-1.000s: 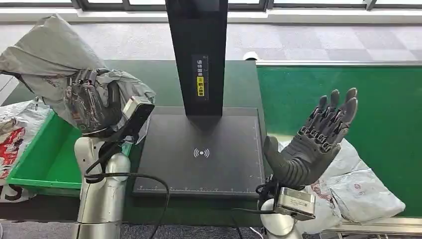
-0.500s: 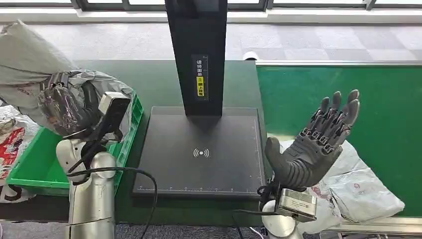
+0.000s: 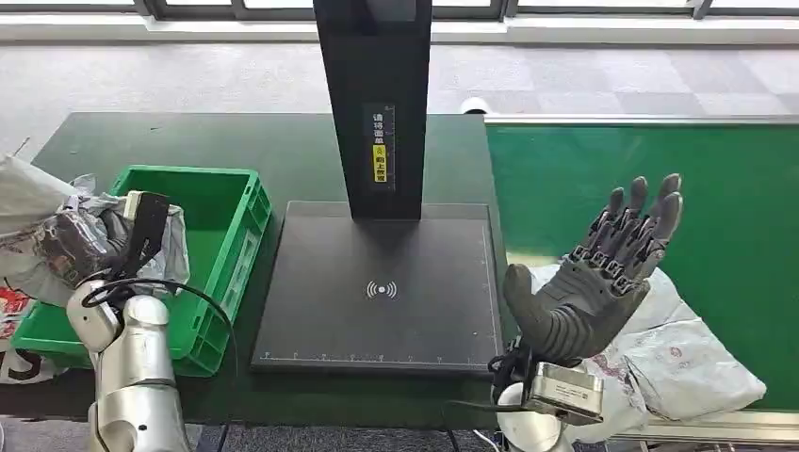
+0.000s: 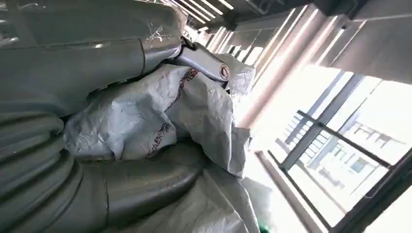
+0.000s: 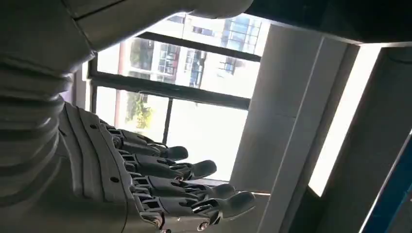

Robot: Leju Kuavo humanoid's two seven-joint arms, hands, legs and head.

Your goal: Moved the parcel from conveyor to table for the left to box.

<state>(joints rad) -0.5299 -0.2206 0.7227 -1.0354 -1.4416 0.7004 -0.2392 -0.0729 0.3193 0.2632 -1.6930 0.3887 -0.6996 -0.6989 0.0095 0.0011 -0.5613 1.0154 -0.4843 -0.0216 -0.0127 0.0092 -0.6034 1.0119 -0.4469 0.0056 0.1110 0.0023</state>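
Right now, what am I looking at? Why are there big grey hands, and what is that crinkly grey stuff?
You are seeing through a robot's cameras. The wide picture comes from its head, looking down at a dark green table. The other two come from small cameras at its wrists, so they look tilted and very close.

The grey hands are the robot's own. Its left hand grips a crinkly grey parcel, a soft plastic mailing bag, over the left edge of a green box. The left wrist picture shows that bag squeezed against the thumb.

Its right hand is held up, fingers spread, holding nothing. Under it lie more pale parcels on a green conveyor belt.

In the middle sits a flat black pad with a black post rising from it.
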